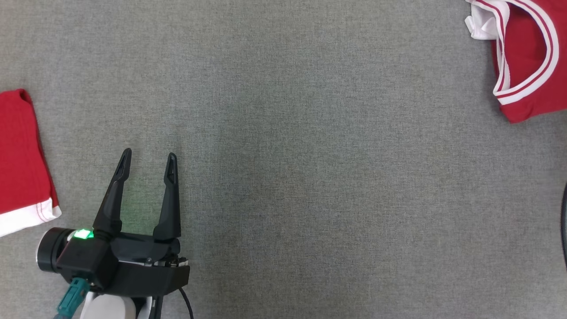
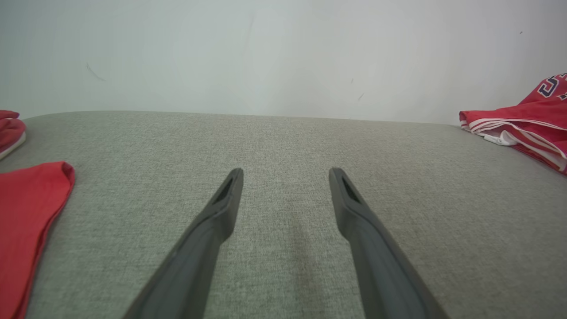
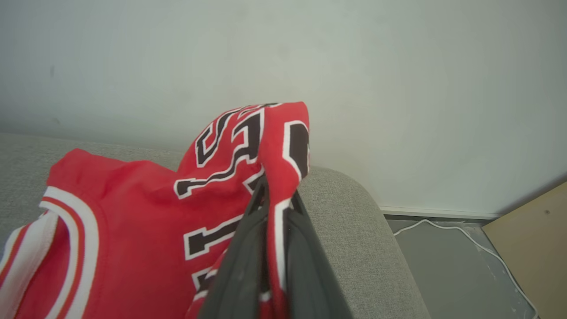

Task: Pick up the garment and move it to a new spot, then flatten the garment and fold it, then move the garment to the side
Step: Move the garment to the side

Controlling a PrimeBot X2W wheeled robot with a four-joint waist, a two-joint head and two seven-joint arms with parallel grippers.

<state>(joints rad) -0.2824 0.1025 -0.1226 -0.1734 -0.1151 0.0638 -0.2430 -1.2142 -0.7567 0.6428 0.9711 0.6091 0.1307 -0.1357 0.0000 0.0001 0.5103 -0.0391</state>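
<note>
Now the right gripper (image 3: 277,197) is clamped on a fold of the red jersey (image 3: 133,212) at the grey table's (image 1: 310,177) far right corner, while the left gripper (image 1: 148,159) hovers spread and empty near a second red garment (image 1: 22,155).

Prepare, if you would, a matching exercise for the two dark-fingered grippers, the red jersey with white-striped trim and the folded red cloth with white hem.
Things: 1 left gripper; 2 right gripper; 3 red jersey with white-striped trim; 4 folded red cloth with white hem.
States or places: A head view's left edge; B shut on the jersey; C open over bare grey fabric surface; D head view's upper right corner.
Pairs: 1-C; 2-B; 3-D; 4-A.
</note>
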